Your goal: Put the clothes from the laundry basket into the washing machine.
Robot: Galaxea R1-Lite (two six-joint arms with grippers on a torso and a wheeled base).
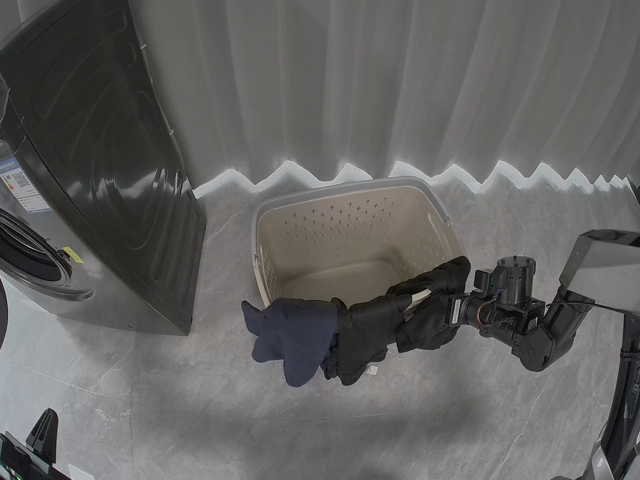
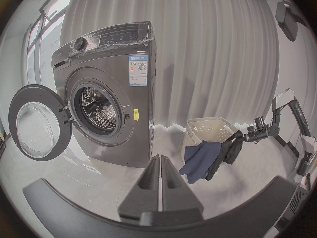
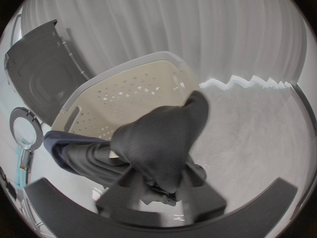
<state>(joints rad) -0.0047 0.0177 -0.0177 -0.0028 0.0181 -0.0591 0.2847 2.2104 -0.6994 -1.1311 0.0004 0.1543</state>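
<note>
The right pincer [image 1: 435, 307] clamps a black garment [image 1: 370, 331] that trails from it across the laundry basket [image 1: 353, 189] rim to a navy garment [image 1: 293, 338]. The left pincer [image 2: 160, 172], closed and empty, faces the open washing machine [image 2: 138, 123].

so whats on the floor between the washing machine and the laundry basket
Nothing: the floor between the washing machine and the laundry basket is bare, seen in the head view.
</note>
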